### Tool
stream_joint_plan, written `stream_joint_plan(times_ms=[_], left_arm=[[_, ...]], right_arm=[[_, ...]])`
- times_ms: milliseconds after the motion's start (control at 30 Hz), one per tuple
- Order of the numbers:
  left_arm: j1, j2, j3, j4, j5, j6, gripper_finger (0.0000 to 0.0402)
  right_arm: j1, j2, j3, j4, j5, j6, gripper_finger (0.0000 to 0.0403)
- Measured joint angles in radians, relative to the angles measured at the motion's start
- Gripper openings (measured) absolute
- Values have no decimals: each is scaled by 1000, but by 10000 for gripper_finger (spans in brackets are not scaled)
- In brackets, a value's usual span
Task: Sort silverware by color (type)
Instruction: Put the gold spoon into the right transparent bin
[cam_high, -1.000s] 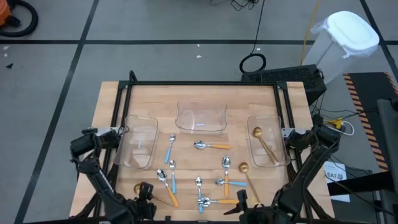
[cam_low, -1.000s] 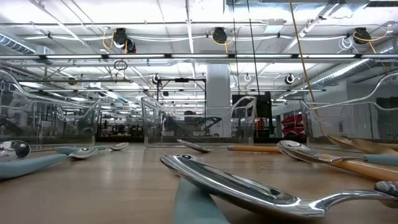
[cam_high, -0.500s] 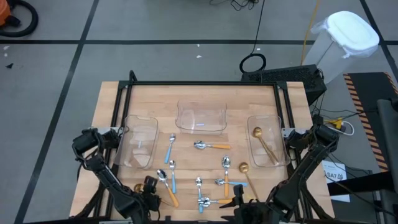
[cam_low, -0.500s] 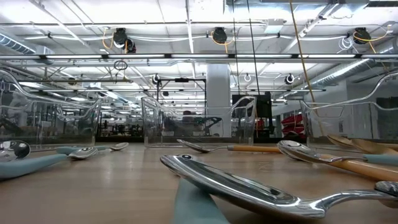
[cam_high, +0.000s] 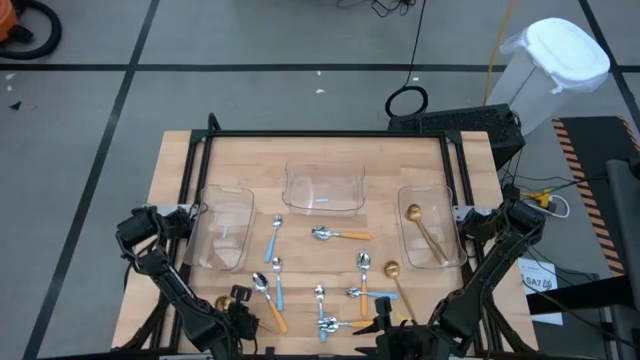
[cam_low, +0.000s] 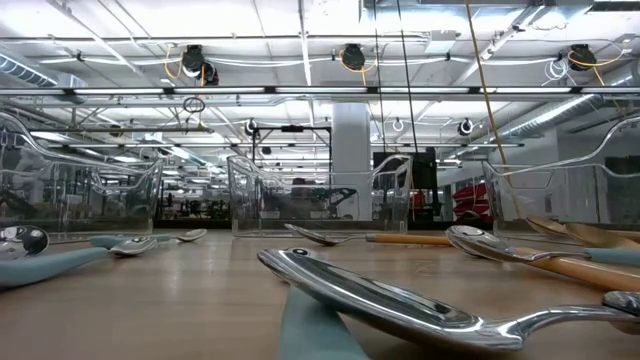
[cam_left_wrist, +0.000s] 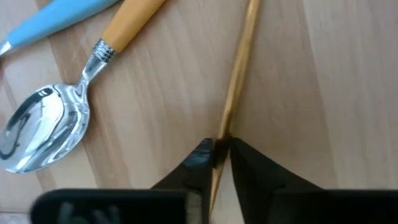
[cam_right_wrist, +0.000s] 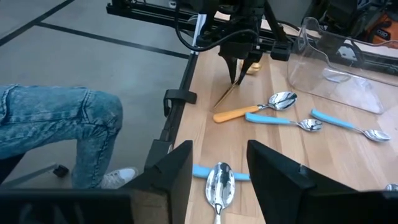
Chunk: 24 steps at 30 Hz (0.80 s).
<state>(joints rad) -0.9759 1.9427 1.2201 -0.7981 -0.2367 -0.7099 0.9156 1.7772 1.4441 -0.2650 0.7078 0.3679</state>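
My left gripper stands near the table's near left corner, shut on a gold spoon that lies there. Next to it lies an orange-handled spoon. More orange- and blue-handled spoons are scattered flat over the middle of the table, with another gold spoon at the right. Two gold spoons lie in the right clear tray. My right gripper hangs open at the near edge above a blue-handled spoon, touching nothing. My left gripper pinches the gold spoon's thin handle between its two fingertips, partway along it. The fingers come from above, pointing down, and lie across the handle. The spoon rests on the wood, its bowl on the far side of the fingers.
Three clear trays stand on the table: left, far middle, right. A black frame runs round the table. A person's leg in jeans shows beyond the table's near edge. A white bin stands off the table.
My left gripper has shifted a little toward the table's far edge and come to stand over the gold spoon's handle. My right gripper has edged slightly toward the table's left. The spoons lie where they were.
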Motion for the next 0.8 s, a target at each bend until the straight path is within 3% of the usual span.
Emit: stream_joint_plan(times_ms=[267,800], left_arm=[[0,0,-2,28,-13,17,12],[-8,5,-2,51,-106,4,7]], right_arm=[[0,0,-1,3,0,15,148],[0,0,-1,2,2,32,148]])
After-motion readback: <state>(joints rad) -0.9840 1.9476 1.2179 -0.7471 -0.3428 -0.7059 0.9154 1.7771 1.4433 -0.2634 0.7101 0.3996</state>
